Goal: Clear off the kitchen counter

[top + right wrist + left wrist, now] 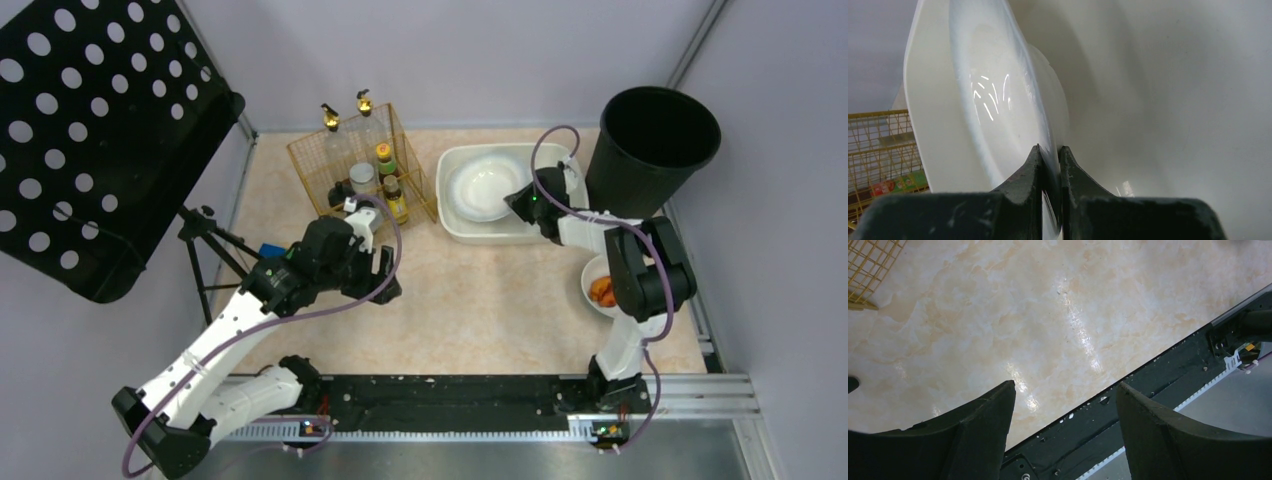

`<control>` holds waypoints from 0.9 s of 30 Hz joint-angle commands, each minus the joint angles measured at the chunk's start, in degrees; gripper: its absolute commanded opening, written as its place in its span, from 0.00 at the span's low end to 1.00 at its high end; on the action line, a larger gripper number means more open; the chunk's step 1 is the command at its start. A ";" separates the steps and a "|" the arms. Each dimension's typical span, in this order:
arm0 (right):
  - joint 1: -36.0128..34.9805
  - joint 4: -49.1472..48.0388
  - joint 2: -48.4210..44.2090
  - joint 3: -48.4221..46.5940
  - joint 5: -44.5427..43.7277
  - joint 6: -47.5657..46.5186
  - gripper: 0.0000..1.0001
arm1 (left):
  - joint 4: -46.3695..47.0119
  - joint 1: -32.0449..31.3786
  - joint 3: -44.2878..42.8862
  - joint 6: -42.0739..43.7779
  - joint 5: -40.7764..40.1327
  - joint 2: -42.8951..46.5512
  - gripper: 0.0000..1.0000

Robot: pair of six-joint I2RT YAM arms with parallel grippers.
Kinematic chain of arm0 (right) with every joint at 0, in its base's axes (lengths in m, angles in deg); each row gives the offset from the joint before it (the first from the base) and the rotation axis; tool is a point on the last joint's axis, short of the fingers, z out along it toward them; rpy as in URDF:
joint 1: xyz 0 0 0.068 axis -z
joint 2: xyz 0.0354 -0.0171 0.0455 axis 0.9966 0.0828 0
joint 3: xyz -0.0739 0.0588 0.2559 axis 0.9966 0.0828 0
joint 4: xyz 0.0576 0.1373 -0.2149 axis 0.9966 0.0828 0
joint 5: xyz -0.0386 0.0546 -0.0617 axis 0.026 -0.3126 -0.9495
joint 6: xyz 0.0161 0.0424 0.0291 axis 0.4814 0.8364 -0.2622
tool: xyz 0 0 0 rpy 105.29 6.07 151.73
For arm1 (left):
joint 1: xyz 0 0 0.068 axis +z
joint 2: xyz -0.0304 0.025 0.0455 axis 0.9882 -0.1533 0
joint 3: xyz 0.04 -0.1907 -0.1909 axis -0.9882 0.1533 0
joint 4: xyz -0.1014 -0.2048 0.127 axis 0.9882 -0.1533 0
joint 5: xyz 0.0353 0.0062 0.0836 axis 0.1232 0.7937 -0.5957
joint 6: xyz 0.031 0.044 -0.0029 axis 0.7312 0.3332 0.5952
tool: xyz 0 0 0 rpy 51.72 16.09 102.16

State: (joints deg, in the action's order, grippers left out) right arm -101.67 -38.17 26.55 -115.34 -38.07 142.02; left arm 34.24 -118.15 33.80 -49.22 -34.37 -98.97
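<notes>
R gripper (pixel 1050 150) is clamped on the rim of a white plate (pixel 993 100), held tilted inside the white tub (pixel 452 225) at the rear of the kitchen counter (pixel 480 300). L gripper (pixel 1065 390) hangs empty, jaws apart, over bare counter. Est. progress: partway. Plate not yet released, bottles stand in the wire basket (pixel 308 168), and a bowl (pixel 587 280) w/ orange food sits at the right edge.

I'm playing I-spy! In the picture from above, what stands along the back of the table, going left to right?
gold wire basket → white tub, with a white plate in it → black bin
</notes>
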 commanded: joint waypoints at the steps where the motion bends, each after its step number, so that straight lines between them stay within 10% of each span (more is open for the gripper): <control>1: -0.27 -4.77 1.61 2.88 2.10 0.57 0.00 | 0.37 -0.12 -1.98 -1.03 -0.61 0.30 0.78; 10: -0.27 -3.16 -3.89 5.94 1.70 -0.17 0.45 | 1.66 -0.14 -1.52 -1.12 1.07 0.01 0.78; 27: -0.86 17.71 -26.94 1.24 -4.49 -10.13 0.61 | 2.87 -0.12 -1.23 -0.71 1.41 0.82 0.78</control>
State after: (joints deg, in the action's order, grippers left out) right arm -102.09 -28.69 7.69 -110.37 -37.92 137.12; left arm 34.53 -118.15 33.75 -50.12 -33.80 -98.99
